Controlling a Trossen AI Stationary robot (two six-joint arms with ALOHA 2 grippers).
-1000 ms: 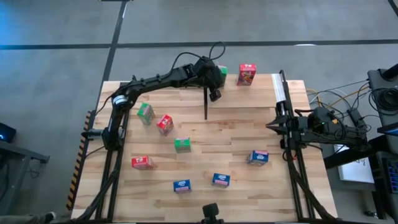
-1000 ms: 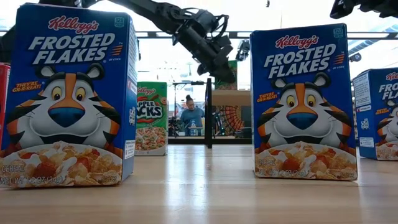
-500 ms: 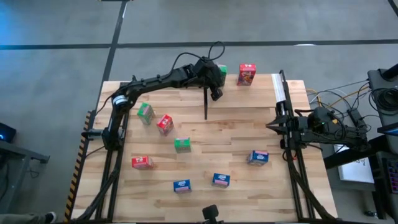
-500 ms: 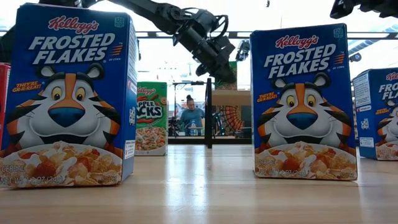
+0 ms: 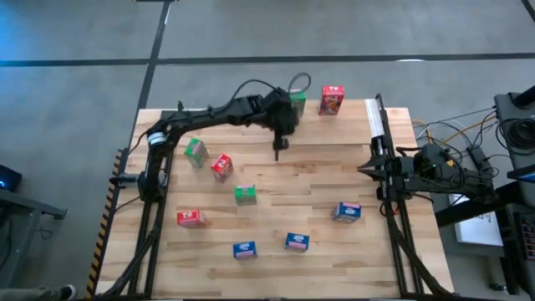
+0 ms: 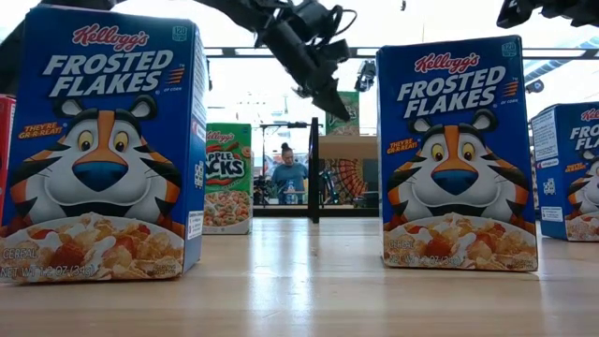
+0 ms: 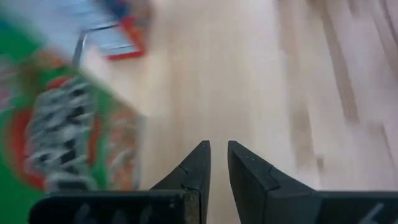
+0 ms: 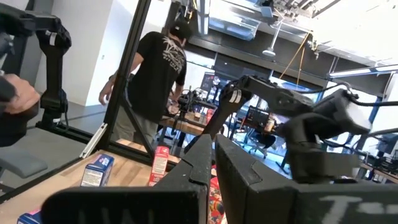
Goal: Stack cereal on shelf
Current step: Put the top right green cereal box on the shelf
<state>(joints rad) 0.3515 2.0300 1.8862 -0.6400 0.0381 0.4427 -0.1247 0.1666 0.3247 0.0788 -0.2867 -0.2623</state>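
My left gripper [image 5: 279, 144] [image 7: 217, 149] hangs shut above the shelf's near left corner, pointing down and holding nothing. It is just clear of a green cereal box [image 5: 298, 98] [image 7: 62, 124] that stands on the shelf [image 6: 348, 147] beside a red box [image 5: 332, 99]. The shelf is a raised wood panel at the table's far side, with a black post [image 5: 277, 153] and a white strip [image 5: 374, 121]. Two green boxes [image 5: 195, 150], two red [image 5: 221, 165] and three blue [image 5: 297, 242] stand on the table. My right gripper [image 5: 368, 170] waits shut at the right edge.
In the low view, blue boxes [image 6: 103, 140] [image 6: 456, 154] stand close to the camera, with a green box [image 6: 227, 178] farther back. A person [image 6: 288, 173] stands in the room beyond the table. Bare wood lies in the table's middle, between the boxes and the shelf post.
My left gripper has drawn back from the green box on the shelf, toward the table's near edge. The green and red boxes on the shelf stay where they were.
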